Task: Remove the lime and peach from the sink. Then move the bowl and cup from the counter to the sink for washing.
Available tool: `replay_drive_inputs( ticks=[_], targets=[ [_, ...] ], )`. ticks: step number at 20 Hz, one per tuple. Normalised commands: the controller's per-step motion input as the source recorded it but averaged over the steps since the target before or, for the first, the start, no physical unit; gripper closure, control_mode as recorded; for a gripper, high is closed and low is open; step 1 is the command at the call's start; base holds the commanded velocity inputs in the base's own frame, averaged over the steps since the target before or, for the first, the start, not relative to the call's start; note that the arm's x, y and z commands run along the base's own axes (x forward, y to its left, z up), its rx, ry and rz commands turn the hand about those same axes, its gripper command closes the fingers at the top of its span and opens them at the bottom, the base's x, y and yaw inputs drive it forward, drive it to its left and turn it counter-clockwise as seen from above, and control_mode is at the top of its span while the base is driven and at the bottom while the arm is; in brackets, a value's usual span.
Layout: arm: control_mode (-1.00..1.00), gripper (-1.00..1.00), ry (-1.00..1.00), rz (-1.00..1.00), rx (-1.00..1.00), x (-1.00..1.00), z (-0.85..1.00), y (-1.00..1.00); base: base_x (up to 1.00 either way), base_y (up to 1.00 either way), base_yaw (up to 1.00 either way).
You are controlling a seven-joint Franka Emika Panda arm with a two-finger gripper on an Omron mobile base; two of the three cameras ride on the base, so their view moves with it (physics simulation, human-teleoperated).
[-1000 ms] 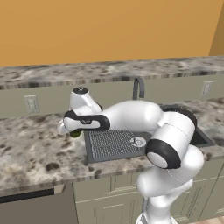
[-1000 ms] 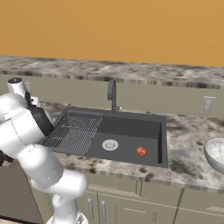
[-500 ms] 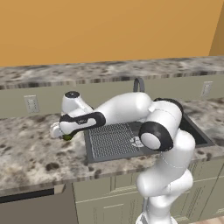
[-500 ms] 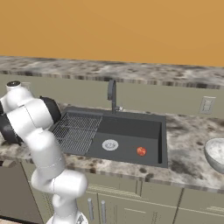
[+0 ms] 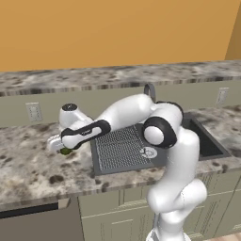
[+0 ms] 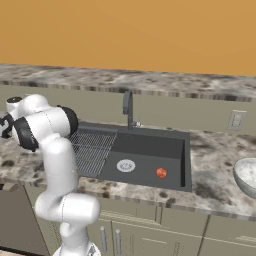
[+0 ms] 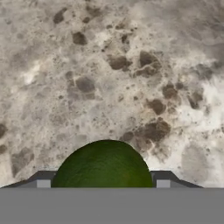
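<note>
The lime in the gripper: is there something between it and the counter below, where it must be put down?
Nothing visible. In the hand view the lime sits between the gripper fingertips, and the speckled counter beyond it is bare stone.

1. The sink lies mid-frame in the right base view, set into the counter.
2. The peach sits in the sink, right of the drain.
3. The faucet stands behind the basin.
4. The bowl rests on the counter at the right edge.
5. In the left base view, the lime is over the counter, left of the sink.
</note>
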Motion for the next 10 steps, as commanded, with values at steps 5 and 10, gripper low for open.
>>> replay_drive_inputs(
  ticks=[5,10],
  targets=[
    [-1.00,1.00,0.03,0.00,-0.02,0.14,-0.27,0.25,0.00,0.00,0.00],
    [-1.00,1.00,0.04,0.00,-0.02,0.03,-0.22,0.16,0.00,0.00,0.00]
  ],
)
